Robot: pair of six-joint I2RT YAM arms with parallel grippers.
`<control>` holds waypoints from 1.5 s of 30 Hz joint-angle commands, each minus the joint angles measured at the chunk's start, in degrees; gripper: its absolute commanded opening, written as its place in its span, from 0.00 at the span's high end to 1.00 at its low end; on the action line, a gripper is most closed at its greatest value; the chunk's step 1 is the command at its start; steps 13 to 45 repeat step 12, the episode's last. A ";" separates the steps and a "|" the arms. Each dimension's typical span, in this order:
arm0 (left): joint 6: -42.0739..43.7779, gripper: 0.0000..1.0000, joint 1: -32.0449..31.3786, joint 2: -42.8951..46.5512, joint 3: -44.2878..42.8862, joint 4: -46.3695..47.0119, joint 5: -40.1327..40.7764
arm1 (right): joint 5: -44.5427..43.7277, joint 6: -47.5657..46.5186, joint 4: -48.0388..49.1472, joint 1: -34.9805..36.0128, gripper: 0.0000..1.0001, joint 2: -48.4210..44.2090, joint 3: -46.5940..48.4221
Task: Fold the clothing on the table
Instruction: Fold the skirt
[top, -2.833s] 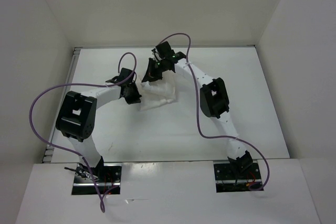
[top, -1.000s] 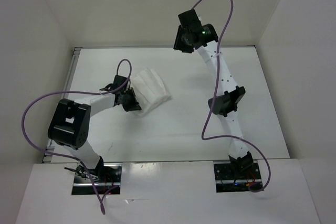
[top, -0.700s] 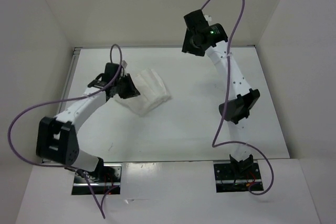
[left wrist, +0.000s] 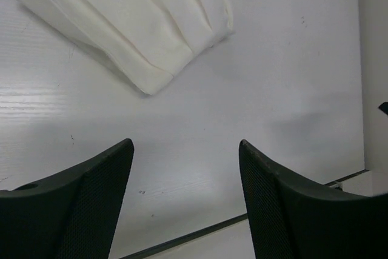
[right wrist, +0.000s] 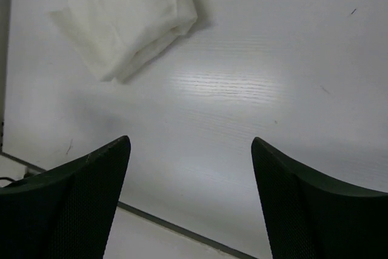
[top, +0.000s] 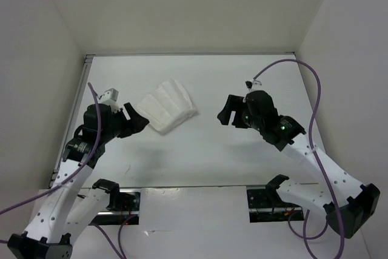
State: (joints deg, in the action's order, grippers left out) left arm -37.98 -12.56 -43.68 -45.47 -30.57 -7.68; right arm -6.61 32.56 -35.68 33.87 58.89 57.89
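Observation:
The clothing (top: 167, 107) lies as a small folded white pleated bundle on the table (top: 242, 162), left of centre and toward the back. It shows again at the top of the left wrist view (left wrist: 136, 22) and at the upper left of the right wrist view (right wrist: 130, 19). My left gripper (top: 134, 121) hangs open just left of the bundle, apart from it, with nothing between its fingers (left wrist: 91, 204). To the right of the bundle my right gripper (top: 228, 113) is open too, holding nothing and a good gap away from the cloth.
White walls stand close on the left, back and right of the table. The table's near edge (left wrist: 200, 232) with its thin metal rim runs well below both grippers. Both arm bases (top: 112, 201) sit at the near edge, purple cables looping off them.
Both arms have pulled back toward the near side. The left gripper has let go of the clothing and opened; the right gripper has risen and opened wide. The bundle stays put.

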 commanded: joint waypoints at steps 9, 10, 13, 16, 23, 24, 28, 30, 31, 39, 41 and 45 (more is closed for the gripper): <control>-2.98 0.21 0.34 3.52 1.44 0.86 0.74 | 5.82 3.74 14.76 0.06 0.10 -12.92 -9.11; -2.98 0.21 0.34 3.52 1.44 0.86 0.22 | 6.52 3.22 14.76 0.06 0.10 -12.93 -9.11; -3.76 0.19 0.34 4.47 1.44 0.86 1.79 | 6.52 3.22 14.24 0.06 0.10 -13.62 -9.11; -3.76 0.19 0.34 4.47 1.44 0.86 1.79 | 6.52 3.22 14.24 0.06 0.10 -13.62 -9.11; -3.76 0.19 0.34 4.47 1.44 0.86 1.79 | 6.52 3.22 14.24 0.06 0.10 -13.62 -9.11; -3.76 0.19 0.34 4.47 1.44 0.86 1.79 | 6.52 3.22 14.24 0.06 0.10 -13.62 -9.11; -3.76 0.19 0.34 4.47 1.44 0.86 1.79 | 6.52 3.22 14.24 0.06 0.10 -13.62 -9.11; -3.76 0.19 0.34 4.47 1.44 0.86 1.79 | 6.52 3.22 14.24 0.06 0.10 -13.62 -9.11; -3.76 0.19 0.34 4.47 1.44 0.86 1.79 | 6.52 3.22 14.24 0.06 0.10 -13.62 -9.11; -3.76 0.19 0.34 4.47 1.44 0.86 1.79 | 6.52 3.22 14.24 0.06 0.10 -13.62 -9.11; -3.76 0.19 0.34 4.47 1.44 0.86 1.79 | 6.52 3.22 14.24 0.06 0.10 -13.62 -9.11; -3.76 0.19 0.34 4.47 1.44 0.86 1.79 | 6.52 3.22 14.24 0.06 0.10 -13.62 -9.11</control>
